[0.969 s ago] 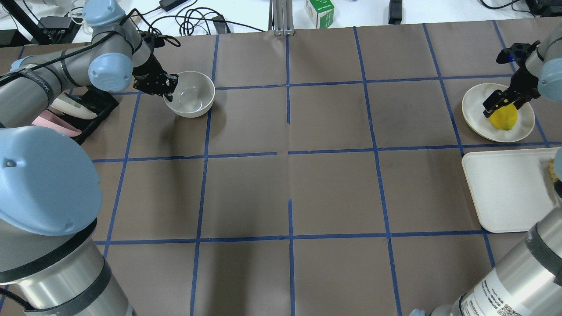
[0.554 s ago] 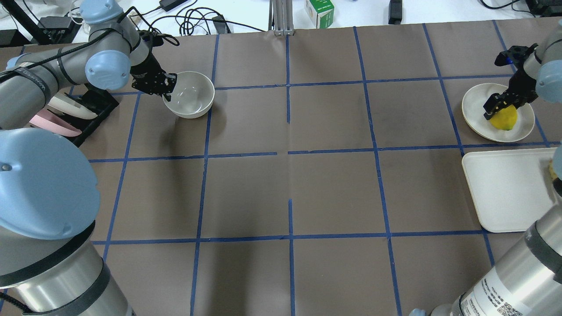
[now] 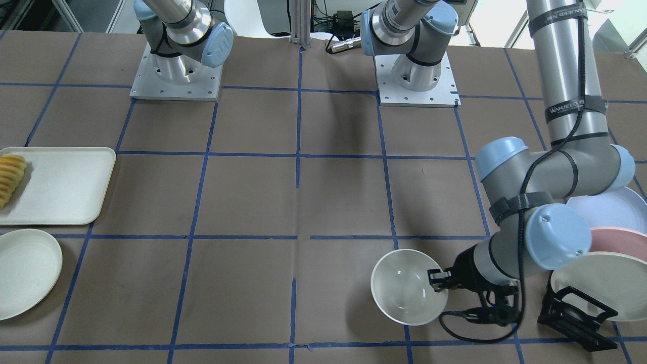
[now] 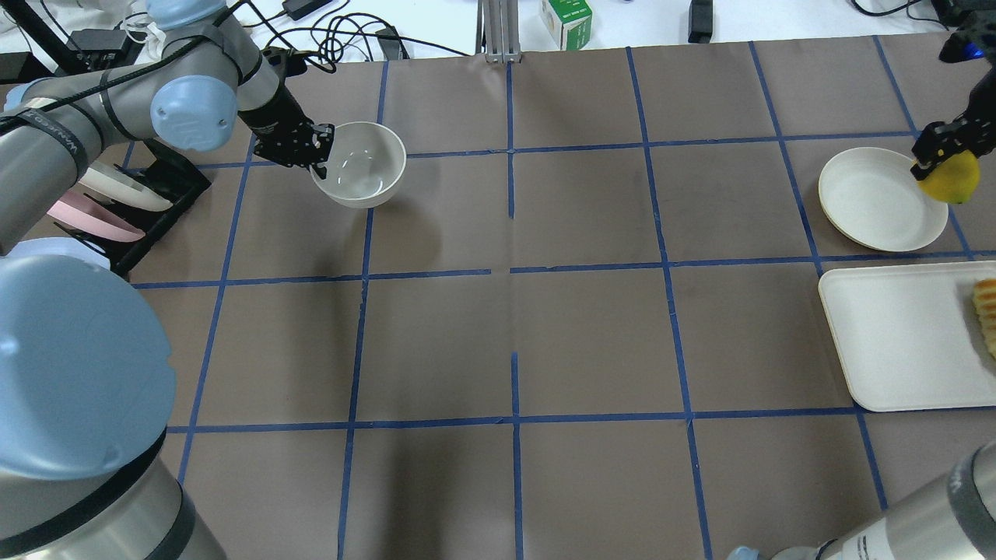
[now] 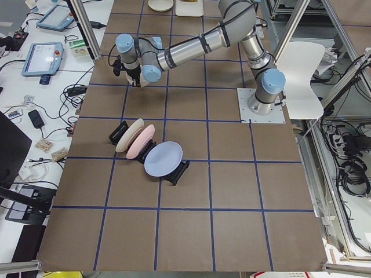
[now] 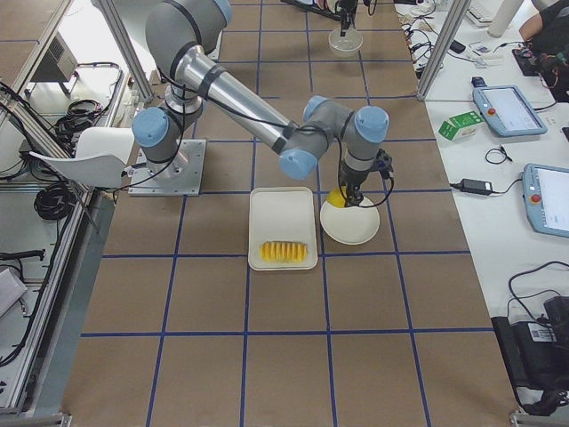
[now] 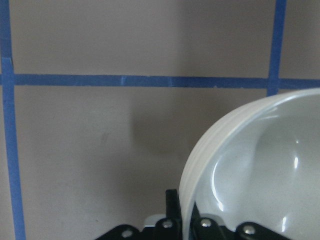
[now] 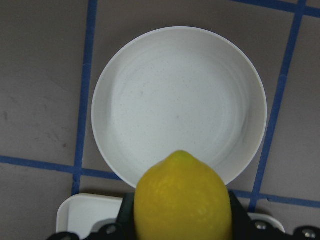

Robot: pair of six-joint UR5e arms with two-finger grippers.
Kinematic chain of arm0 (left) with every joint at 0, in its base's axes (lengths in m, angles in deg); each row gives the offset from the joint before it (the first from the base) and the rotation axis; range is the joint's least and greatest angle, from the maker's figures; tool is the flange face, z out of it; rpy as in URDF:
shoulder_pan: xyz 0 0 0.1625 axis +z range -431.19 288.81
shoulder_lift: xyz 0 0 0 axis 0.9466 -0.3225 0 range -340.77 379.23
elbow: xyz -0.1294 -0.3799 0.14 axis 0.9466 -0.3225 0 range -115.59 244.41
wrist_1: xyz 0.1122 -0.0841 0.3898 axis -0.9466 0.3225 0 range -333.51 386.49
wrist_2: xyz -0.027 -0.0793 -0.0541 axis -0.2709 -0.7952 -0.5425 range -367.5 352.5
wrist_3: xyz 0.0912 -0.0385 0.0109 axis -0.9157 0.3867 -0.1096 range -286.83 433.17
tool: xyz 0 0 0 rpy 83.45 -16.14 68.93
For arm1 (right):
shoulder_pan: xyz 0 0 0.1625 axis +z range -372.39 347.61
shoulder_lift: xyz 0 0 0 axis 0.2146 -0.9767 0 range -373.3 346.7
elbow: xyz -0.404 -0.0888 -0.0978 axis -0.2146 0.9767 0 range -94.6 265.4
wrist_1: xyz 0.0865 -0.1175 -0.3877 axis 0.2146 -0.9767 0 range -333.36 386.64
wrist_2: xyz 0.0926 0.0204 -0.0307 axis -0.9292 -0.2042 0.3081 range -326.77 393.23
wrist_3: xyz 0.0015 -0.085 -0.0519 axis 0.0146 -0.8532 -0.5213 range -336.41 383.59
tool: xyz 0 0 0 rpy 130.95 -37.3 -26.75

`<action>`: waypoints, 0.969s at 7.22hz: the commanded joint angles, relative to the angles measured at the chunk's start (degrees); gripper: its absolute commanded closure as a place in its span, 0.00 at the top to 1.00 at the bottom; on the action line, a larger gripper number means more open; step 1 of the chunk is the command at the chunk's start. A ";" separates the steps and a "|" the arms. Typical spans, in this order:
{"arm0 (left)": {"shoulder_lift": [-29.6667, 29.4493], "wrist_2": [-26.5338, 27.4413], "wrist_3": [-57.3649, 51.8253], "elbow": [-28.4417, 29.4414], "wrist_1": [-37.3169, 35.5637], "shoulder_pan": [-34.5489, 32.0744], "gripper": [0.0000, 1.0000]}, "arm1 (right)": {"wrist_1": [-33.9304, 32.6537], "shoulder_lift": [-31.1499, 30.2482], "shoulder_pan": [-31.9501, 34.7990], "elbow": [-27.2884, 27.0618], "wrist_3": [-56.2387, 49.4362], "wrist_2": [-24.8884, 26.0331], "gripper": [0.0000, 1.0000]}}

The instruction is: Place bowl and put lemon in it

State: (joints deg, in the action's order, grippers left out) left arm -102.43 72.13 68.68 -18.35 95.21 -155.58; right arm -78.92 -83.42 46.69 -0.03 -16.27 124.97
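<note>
Two grippers each hold one thing. The left gripper (image 4: pixel 317 152) pinches the rim of the bowl (image 4: pixel 366 165), with one finger inside and one outside. The bowl is up off the counter (image 4: pixel 591 327), on the robot's left side, near the black rack (image 4: pixel 167 187) of plates. The right gripper (image 4: pixel 936 158) is squeezed onto the lemon (image 4: pixel 951 180) and holds it in the air, over the edge of the round plate (image 4: pixel 867 198). Beside that plate lies a white tray (image 4: pixel 895 342) with a ridged golden bread roll on it.
</note>
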 commanded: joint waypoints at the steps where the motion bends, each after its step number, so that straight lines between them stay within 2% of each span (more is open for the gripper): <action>1: 6.14 -3.25 6.82 -10.00 -3.64 -9.69 0.00 | 10.85 -11.47 0.59 -0.36 3.63 -0.16 0.09; 2: 8.08 -3.08 9.99 -15.97 -9.42 -12.09 0.00 | 13.86 -15.01 0.68 -0.79 5.04 -0.16 0.09; 4: 6.97 -3.25 17.38 -23.56 -24.01 -15.08 0.00 | 15.12 -15.22 0.94 -1.24 6.98 -0.24 0.09; 5: 6.70 -2.99 19.41 -23.76 -26.68 -16.41 0.00 | 15.12 -15.48 3.21 -1.93 11.60 -0.33 0.09; 7: 6.61 -3.07 19.52 -23.59 -27.05 -16.42 0.00 | 14.43 -15.92 13.54 -2.91 23.11 -0.33 0.09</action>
State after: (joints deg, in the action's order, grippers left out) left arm -95.68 69.09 87.69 -41.83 69.08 -171.72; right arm -64.03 -99.10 53.94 -2.49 -0.13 124.65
